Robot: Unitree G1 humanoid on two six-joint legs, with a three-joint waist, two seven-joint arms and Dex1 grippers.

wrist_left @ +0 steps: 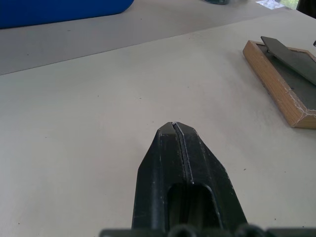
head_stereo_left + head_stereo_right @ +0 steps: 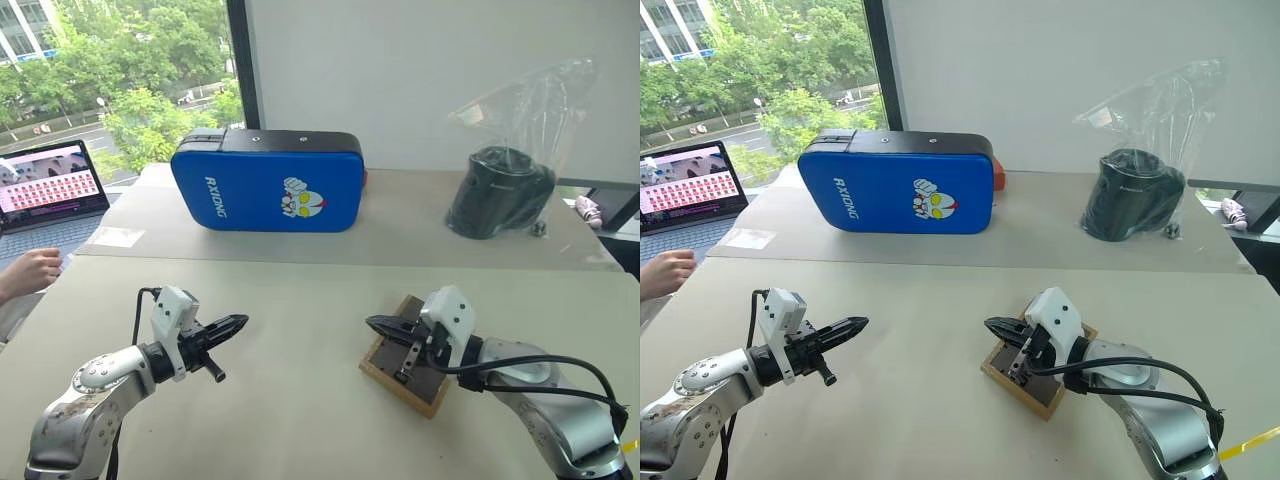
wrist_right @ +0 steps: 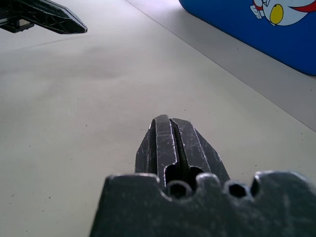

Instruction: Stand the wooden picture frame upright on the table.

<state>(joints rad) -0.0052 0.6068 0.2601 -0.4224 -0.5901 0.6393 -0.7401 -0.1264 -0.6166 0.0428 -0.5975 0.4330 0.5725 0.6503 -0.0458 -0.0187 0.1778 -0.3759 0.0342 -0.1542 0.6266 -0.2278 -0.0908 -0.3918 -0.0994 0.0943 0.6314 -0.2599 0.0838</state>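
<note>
The wooden picture frame (image 2: pixel 406 372) lies flat, back side up, on the beige table (image 2: pixel 300 400) at the right; its dark back and stand (image 1: pixel 291 57) also show in the left wrist view. My right gripper (image 2: pixel 372 322) hovers just over the frame's left end, shut and empty, pointing left. Further left, my left gripper (image 2: pixel 241 322) hangs above bare tabletop, shut with nothing in it, pointing right toward the frame. A wide gap of table separates the two grippers.
A big blue padded case (image 2: pixel 268 181) stands at the back. At the back right is a black object in a clear plastic bag (image 2: pixel 500 190). A laptop (image 2: pixel 52 185) and a person's hand (image 2: pixel 30 272) are at the far left edge.
</note>
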